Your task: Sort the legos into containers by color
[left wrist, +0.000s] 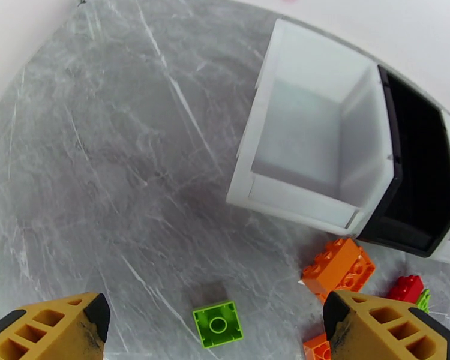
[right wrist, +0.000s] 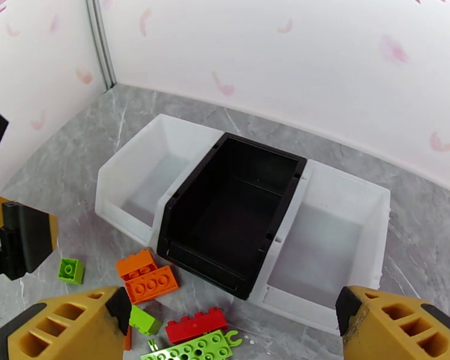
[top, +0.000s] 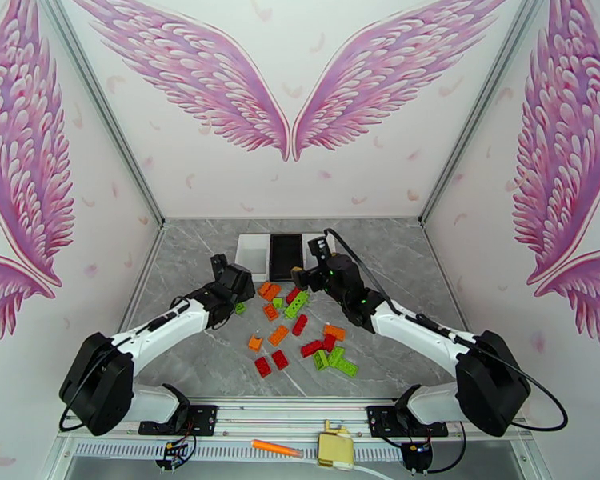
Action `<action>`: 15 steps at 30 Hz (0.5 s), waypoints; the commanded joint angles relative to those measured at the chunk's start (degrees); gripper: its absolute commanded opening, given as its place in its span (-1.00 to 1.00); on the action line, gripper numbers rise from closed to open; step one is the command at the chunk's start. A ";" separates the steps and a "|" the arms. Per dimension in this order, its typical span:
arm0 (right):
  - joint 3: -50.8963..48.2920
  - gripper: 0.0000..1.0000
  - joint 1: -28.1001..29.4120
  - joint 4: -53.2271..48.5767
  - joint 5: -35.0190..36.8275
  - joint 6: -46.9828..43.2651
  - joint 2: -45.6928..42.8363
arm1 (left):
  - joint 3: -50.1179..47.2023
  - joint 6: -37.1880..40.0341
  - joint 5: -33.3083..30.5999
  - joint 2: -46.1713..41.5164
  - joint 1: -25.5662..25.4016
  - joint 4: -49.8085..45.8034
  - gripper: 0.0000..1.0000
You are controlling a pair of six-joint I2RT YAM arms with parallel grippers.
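Hovering, both pairs of jaws gape empty. Legos (top: 300,324) lie loose on the surface (top: 220,362) in front of the black tray (top: 286,256); the lime brick (left wrist: 218,323), front-left of it, looks light, rigid, slick: pinch its flat sides.

We look into a white booth whose back wall (top: 300,186) carries a large pair of pink-and-purple feathered wings (top: 212,82) — more plumage spreads over both side walls, with loose pink petals (top: 414,195) scattered between. Slim metal posts (top: 100,106) mark the corners. Below lies a grey marbled tabletop (top: 196,354) — evenly lit, its shadows soft.
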 commanded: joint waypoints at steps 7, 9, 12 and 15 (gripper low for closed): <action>-0.10 0.95 0.70 2.08 -1.77 -0.40 2.26 | 4.72 -5.76 3.38 9.26 0.96 -5.90 0.88; 0.10 0.94 0.71 2.10 -2.08 -0.16 2.78 | 4.45 -6.71 4.82 10.93 1.32 -4.88 0.85; 0.10 0.94 0.71 1.84 -2.28 0.13 3.00 | 3.50 -8.34 6.35 12.75 1.60 -3.05 0.80; 0.21 0.94 0.71 1.43 -1.87 0.30 3.50 | 2.85 -9.50 7.36 14.39 1.98 -1.95 0.75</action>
